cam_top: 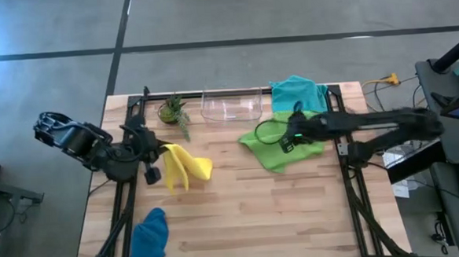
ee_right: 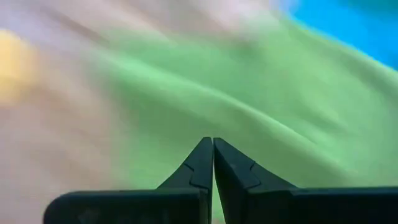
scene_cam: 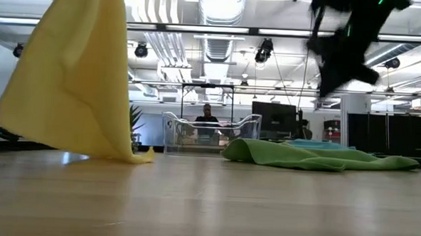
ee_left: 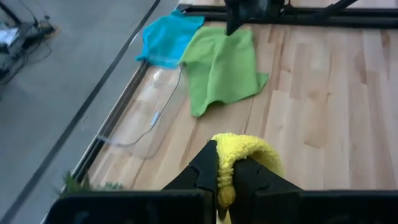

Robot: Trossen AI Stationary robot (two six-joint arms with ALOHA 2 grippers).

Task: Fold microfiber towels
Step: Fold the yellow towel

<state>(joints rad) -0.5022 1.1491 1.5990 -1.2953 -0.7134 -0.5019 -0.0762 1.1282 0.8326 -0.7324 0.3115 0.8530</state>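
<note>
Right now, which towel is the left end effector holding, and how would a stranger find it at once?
Start at the wooden table and go to its left side, near the small potted plant. There the left end effector is shut on the yellow towel, which hangs down to the tabletop. It is the only yellow cloth and the only lifted one; the others lie flat.

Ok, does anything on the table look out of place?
Yes: the dark blue towel lies bunched at the table's edge. The lime green towel is rumpled, and the yellow towel dangles from the left claw.

Dark blue towel [cam_top: 149,240] cut by frame edge
</note>
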